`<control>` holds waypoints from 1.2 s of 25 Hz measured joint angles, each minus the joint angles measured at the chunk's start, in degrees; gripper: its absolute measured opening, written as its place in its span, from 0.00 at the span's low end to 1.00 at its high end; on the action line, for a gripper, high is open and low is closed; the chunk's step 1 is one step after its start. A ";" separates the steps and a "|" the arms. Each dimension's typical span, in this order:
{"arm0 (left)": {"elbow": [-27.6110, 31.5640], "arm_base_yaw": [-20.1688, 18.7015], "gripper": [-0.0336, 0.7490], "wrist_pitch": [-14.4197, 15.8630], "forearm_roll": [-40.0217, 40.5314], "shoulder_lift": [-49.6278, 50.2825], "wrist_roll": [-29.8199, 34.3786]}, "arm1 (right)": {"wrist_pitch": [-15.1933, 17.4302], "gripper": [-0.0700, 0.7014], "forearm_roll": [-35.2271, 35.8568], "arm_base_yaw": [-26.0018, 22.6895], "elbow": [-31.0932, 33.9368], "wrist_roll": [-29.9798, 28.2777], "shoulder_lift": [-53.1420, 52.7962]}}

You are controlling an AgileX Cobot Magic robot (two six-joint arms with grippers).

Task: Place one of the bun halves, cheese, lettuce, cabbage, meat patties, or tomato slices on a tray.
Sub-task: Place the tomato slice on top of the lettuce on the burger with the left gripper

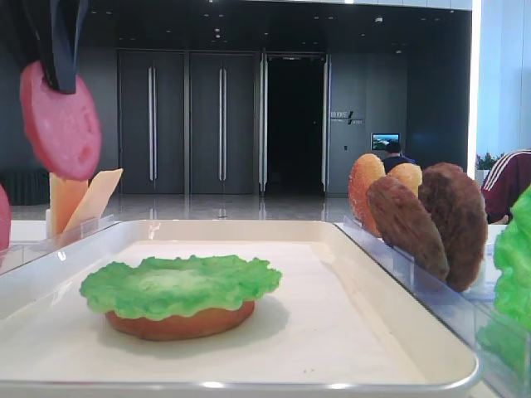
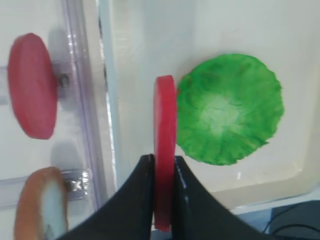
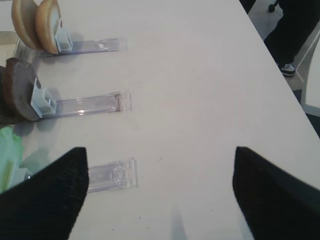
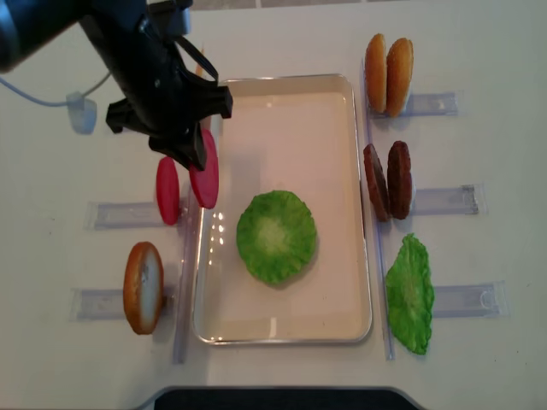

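One tray (image 4: 357,205): white, mid-table, holding a lettuce leaf (image 4: 276,237) on a bun half (image 1: 178,322).
Left gripper (image 2: 163,172): pinching a tomato slice (image 2: 165,150) on edge, above the tray's left rim.
Right gripper (image 3: 160,192): fingers spread wide over bare table, holding nothing.
Meat patties (image 4: 387,180): two upright, right of tray.
Second tomato slice (image 4: 167,190): upright in its holder, left of tray.
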 joint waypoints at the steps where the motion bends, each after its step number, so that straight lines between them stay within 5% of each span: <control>1: 1.75 0.00 0.11 -1.60 -2.13 -1.23 1.56 | 0.00 0.85 0.00 0.00 0.00 0.00 0.00; 7: 15.10 0.00 0.11 -11.80 -16.40 -8.16 13.45 | 0.00 0.85 0.00 0.00 0.00 0.00 0.00; 13: 25.67 0.24 0.11 -20.08 -34.75 -10.20 33.44 | 0.00 0.85 0.00 0.00 0.00 0.00 0.00; 19: 31.79 4.38 0.11 -22.42 -52.77 -10.26 53.84 | 0.00 0.85 0.00 0.00 0.00 0.00 0.00; 30: 33.24 6.36 0.11 -23.10 -58.23 -5.09 58.67 | 0.00 0.85 0.00 0.00 0.00 0.00 0.00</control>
